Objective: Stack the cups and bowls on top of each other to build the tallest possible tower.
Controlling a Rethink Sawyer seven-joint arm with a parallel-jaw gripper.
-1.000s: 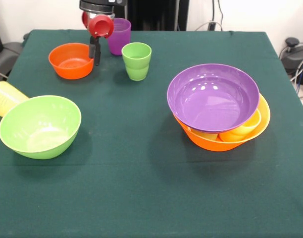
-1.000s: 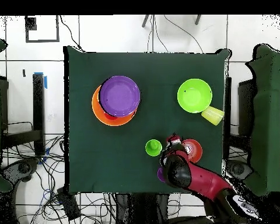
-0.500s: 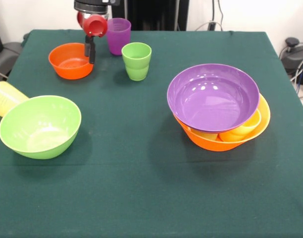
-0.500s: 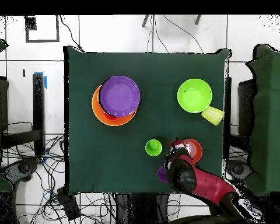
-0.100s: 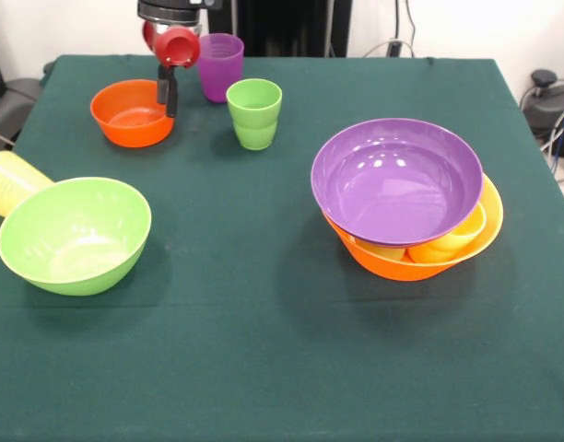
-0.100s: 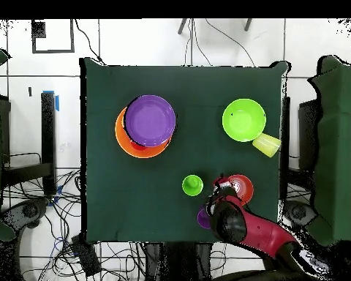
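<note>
A dark green tablecloth (image 5: 264, 368) covers the table, cables (image 6: 208, 44) beyond.

Square worktop (image 6: 134, 212) draped in dark green cloth (image 5: 264, 368), faint crease lines across its surface. Pale tiled floor (image 6: 200, 44) with dark grout lines, seen from overhead on all sides of the worktop. Black cables (image 6: 215, 40) trailing over the floor beyond one edge; denser tangle of cables (image 6: 47, 212) at one corner. Black square outline (image 6: 53, 35) marked on the floor near a corner; small blue strip (image 6: 56, 101) beside a dark upright bar (image 6: 47, 132). Light wall (image 5: 448, 28) behind the worktop in the front view, with wires (image 5: 406, 32) hanging against it. Even, diffuse lighting; soft shadows on the cloth.
</note>
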